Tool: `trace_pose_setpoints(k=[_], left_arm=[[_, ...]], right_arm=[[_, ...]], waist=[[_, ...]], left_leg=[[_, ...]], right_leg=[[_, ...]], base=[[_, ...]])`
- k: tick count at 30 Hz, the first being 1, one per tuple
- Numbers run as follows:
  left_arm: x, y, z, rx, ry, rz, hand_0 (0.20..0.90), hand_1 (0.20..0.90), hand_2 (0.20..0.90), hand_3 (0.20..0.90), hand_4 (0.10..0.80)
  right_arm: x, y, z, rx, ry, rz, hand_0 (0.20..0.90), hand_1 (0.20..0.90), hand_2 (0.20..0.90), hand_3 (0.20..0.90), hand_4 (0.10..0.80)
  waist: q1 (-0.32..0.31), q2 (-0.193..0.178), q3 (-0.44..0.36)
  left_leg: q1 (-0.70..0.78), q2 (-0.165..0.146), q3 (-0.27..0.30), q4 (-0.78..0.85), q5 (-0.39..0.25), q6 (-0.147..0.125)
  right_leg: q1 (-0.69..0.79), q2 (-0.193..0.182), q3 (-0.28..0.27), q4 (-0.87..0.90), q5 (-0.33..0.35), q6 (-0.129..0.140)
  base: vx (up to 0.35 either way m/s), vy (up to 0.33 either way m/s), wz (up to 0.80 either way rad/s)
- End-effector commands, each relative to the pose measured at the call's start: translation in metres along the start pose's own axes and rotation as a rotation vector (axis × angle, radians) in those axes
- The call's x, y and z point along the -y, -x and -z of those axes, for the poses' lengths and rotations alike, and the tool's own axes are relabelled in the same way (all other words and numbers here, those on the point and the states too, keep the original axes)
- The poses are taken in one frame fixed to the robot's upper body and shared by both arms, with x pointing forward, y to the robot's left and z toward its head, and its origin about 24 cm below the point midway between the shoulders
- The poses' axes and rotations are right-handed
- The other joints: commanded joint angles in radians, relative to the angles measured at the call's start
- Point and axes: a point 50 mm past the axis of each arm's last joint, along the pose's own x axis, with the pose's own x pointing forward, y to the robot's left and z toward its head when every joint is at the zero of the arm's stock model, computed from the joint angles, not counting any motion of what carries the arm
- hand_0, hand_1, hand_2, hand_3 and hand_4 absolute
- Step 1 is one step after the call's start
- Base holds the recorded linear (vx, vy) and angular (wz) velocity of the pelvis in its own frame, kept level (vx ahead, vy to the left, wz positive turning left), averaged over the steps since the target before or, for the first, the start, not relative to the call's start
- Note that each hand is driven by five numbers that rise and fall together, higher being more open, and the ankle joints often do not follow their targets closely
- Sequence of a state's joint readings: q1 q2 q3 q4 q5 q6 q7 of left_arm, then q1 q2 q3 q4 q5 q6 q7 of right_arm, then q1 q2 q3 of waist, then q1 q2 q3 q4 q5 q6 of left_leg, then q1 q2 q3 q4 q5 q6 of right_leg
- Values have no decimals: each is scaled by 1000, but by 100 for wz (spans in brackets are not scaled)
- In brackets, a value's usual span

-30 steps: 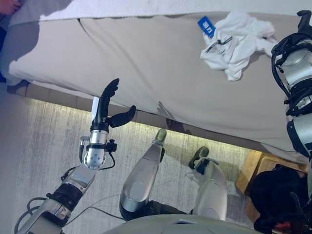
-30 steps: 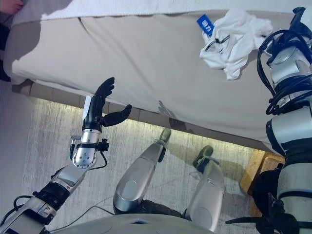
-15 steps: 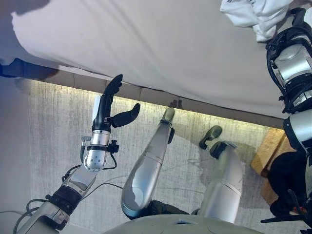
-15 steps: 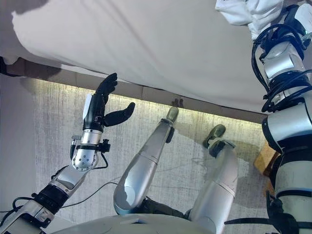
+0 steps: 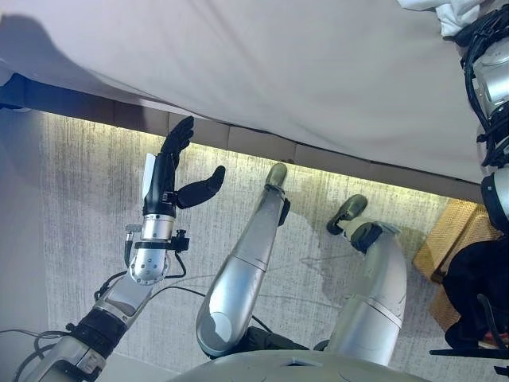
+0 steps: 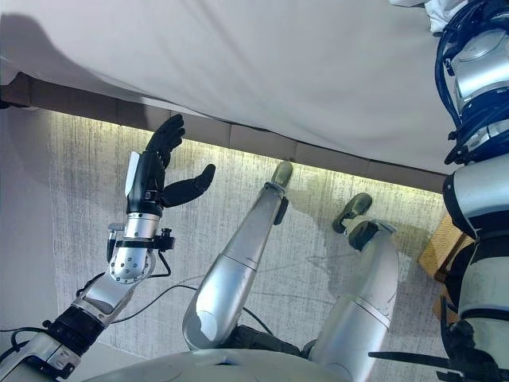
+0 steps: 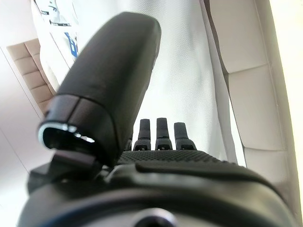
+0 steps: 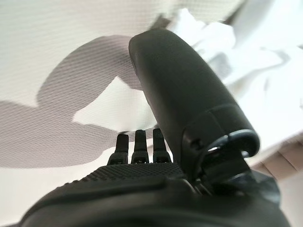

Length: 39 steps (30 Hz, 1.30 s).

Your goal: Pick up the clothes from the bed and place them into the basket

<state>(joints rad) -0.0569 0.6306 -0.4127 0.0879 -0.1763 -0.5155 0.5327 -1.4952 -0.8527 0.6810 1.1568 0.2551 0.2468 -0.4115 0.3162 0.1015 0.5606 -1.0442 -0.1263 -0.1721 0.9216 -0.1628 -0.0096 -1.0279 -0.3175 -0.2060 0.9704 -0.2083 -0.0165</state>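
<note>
A crumpled white garment lies on the pale bed, showing only at the top right edge of the eye views. My right hand hovers over the sheet beside those white clothes, fingers straight and holding nothing; the eye views show only its arm. My left hand is raised over the floor before the bed's edge, open and empty, thumb spread. A wicker basket stands on the floor at lower right.
A dark cloth bundle sits over the basket. The bed's padded base runs across with a lit strip below it. Grey carpet spreads to the left. A white cloth with blue print shows far off in the left wrist view.
The camera has tipped down: the bed and the white clothes have slid toward the top of the view and more floor shows. Both hands stay open and empty.
</note>
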Motion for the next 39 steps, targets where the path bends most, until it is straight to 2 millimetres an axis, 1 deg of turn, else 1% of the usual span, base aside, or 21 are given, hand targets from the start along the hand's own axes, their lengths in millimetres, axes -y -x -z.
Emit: trace_pose_setpoints(k=[1,5,8,11,14,18,19,20,24,28,35,39], left_arm=[[-18,-3,-34,189,78,-48,900,900,900,900,800],[-22,0,-32,182,74,-51,900,900,900,900,800],[-26,0,-32,181,70,-50,900,900,900,900,800],[-31,-1,-31,183,60,-44,900,900,900,900,800],[-32,-1,-32,191,53,-40,900,900,900,900,800],[-33,-1,-31,190,54,-44,900,900,900,900,800],[-33,-1,-31,189,56,-44,900,900,900,900,800],[-32,-1,-32,191,58,-44,900,900,900,900,800],[-30,1,-32,201,68,-40,900,900,900,900,800],[-28,1,-34,214,72,-39,900,900,900,900,800],[-29,-2,-36,230,75,-44,900,900,900,900,800],[-29,-5,-38,240,73,-43,900,900,900,900,800]], right_arm=[[46,11,-96,421,-243,86,900,900,900,900,800],[42,20,-111,522,-318,17,900,900,900,900,800],[39,25,-115,561,-389,-38,900,900,900,900,800],[35,24,-112,539,-403,-73,900,900,900,900,800],[35,21,-108,502,-391,-83,900,900,900,900,800],[31,10,-90,382,-314,-80,900,900,900,900,800],[32,8,-86,359,-282,-56,420,420,420,340,240],[33,6,-84,343,-256,-42,300,300,300,200,100],[37,0,-76,289,-183,-1,300,300,300,200,100],[38,-1,-75,271,-177,17,300,300,300,200,100],[36,-2,-68,251,-195,12,300,300,300,200,100],[34,-4,-60,232,-204,-3,300,300,300,200,100]], waist=[[37,48,-41],[39,34,-41],[39,23,-41],[44,10,-41],[51,10,-41],[62,20,-41],[65,24,-41],[67,28,-41],[75,38,-41],[76,37,-41],[70,28,-41],[62,15,-41]], left_leg=[[61,-24,48,-33,-71,92],[97,-23,40,-49,-69,88],[128,-16,36,-65,-70,87],[166,-13,31,-86,-68,83],[178,-14,26,-94,-64,82],[179,-21,23,-97,-58,81],[177,-22,22,-97,-56,82],[173,-24,21,-95,-55,83],[160,-27,16,-92,-51,85],[160,-26,16,-100,-48,86],[204,-14,24,-122,-53,87],[251,-8,31,-136,-60,84]], right_leg=[[96,67,-34,108,-147,-36],[133,65,-45,96,-144,-32],[165,63,-52,85,-143,-30],[210,64,-66,63,-139,-27],[223,59,-71,58,-140,-28],[225,52,-74,65,-142,-29],[223,51,-74,67,-143,-31],[219,51,-74,71,-145,-32],[202,50,-76,79,-144,-34],[203,54,-78,71,-143,-37],[245,59,-85,48,-141,-39],[296,61,-87,24,-137,-38]], base=[[56,-21,1],[54,-16,3],[51,-22,3],[49,-35,8],[26,-19,7],[8,-22,13],[-6,-21,13],[-11,-13,6],[-19,5,9],[-5,0,1],[0,0,0],[-3,-2,-3]])
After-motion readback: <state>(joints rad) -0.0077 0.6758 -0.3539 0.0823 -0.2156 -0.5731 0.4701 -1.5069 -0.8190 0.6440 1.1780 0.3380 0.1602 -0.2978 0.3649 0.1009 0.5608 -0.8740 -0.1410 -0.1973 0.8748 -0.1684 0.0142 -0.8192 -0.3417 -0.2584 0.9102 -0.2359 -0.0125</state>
